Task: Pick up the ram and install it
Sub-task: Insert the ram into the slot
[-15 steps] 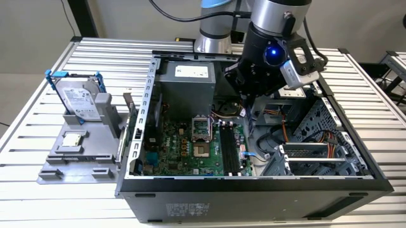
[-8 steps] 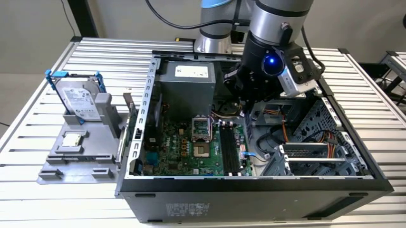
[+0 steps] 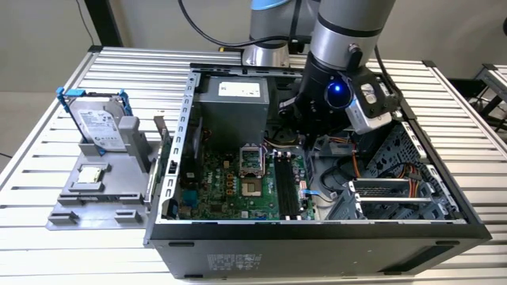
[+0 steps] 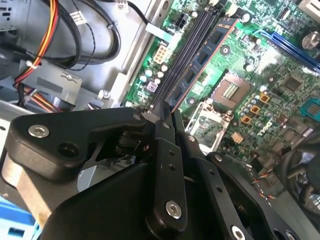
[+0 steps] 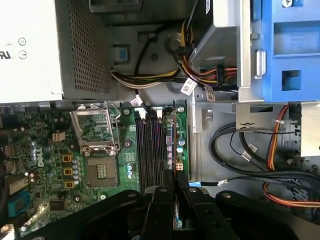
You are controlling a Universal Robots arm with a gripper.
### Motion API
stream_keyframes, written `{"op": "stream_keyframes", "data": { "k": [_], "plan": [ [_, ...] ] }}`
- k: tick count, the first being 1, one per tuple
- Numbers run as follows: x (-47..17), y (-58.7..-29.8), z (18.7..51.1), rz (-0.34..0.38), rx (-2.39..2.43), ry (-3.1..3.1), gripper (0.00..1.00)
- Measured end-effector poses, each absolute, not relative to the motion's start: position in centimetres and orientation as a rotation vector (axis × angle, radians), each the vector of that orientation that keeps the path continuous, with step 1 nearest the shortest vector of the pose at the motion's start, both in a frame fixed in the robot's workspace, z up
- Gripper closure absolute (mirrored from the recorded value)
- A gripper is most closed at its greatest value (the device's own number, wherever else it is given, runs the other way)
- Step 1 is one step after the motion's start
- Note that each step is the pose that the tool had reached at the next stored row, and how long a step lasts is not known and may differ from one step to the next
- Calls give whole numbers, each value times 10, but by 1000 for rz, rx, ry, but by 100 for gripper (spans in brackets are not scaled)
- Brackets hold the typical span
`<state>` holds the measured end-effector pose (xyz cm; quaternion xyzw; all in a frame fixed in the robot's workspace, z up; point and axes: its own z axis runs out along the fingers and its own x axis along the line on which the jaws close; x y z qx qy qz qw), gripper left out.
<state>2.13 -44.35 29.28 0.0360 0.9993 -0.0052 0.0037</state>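
Grey holder [image 3: 95,196] at exterior view's left carries hard drive [image 3: 99,124], outside the case [image 3: 317,237]. Centre: green motherboard [image 3: 230,190] with black memory slots [image 3: 287,190]. Gripper [image 4: 167,120] fingers are pinched closed on the ram [image 4: 200,60], which stands on edge in line with the slots, in both wrist views [image 5: 173,145].

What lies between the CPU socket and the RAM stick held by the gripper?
In the first wrist view, empty black memory slots lie between the CPU socket and the ram in the gripper.
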Motion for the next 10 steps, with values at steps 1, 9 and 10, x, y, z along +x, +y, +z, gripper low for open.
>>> {"op": "stream_keyframes", "data": {
  "k": [1, 9, 10],
  "plan": [
    [21, -444, 292, -16, 113, 3133, 100],
    [21, -444, 286, -17, 112, 3138, 100],
    [21, -444, 284, -17, 111, 3138, 100]
  ]
}}
